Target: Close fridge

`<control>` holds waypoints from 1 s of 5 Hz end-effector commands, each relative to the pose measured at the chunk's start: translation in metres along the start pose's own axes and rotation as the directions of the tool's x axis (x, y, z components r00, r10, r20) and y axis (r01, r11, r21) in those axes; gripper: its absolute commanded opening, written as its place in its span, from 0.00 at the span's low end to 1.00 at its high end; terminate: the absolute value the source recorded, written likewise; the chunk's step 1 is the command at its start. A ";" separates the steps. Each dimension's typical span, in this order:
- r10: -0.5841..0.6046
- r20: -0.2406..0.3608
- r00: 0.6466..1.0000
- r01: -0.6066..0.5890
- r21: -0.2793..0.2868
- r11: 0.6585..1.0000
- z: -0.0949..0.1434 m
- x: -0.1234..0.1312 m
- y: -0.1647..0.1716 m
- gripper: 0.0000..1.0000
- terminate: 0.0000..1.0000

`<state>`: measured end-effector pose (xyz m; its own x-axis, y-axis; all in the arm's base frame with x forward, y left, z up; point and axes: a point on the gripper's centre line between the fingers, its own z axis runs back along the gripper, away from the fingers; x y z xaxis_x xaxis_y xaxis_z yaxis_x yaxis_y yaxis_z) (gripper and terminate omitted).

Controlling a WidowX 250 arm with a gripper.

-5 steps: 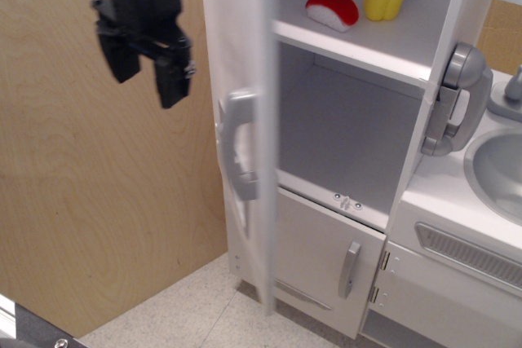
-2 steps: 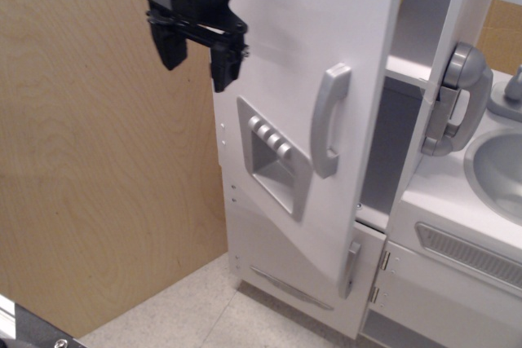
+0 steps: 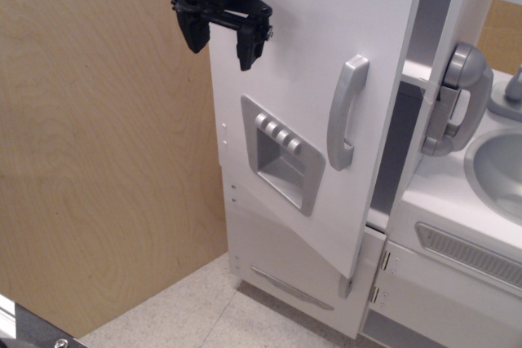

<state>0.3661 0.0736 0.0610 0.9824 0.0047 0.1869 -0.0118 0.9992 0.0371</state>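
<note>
The fridge (image 3: pixel 424 79) is a tall white toy-kitchen cabinet. Its large door (image 3: pixel 318 46) stands nearly shut, with a narrow gap left along its right edge. The door carries a grey vertical handle (image 3: pixel 344 112) and a grey dispenser recess (image 3: pixel 281 156) with several buttons. My black gripper (image 3: pixel 222 45) is open and empty at the top of the view, its fingers (image 3: pixel 248 48) against the door's upper left corner on the hinge side. The shelves inside are almost fully hidden by the door.
A grey phone handset (image 3: pixel 455 99) hangs on the cabinet post right of the door. A grey sink (image 3: pixel 499 170) sits at the right edge. A wooden wall panel (image 3: pixel 98 160) stands to the left. A speckled floor (image 3: pixel 179 315) lies below.
The door has swung from edge-on and wide open to nearly shut. My gripper has moved right and slightly up, following the door's outer face. The food on the shelf is now hidden.
</note>
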 end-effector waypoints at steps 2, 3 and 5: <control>0.059 0.074 0.995 -0.060 0.005 0.998 0.012 0.039 0.003 1.00 0.00; 0.065 0.076 0.995 -0.066 0.012 0.998 0.009 0.045 0.003 1.00 0.00; 0.083 0.094 0.992 -0.082 -0.017 0.996 0.005 0.057 0.007 1.00 0.00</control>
<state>0.4118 0.0727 0.0517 0.9754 0.0832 0.2042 -0.0840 0.9965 -0.0045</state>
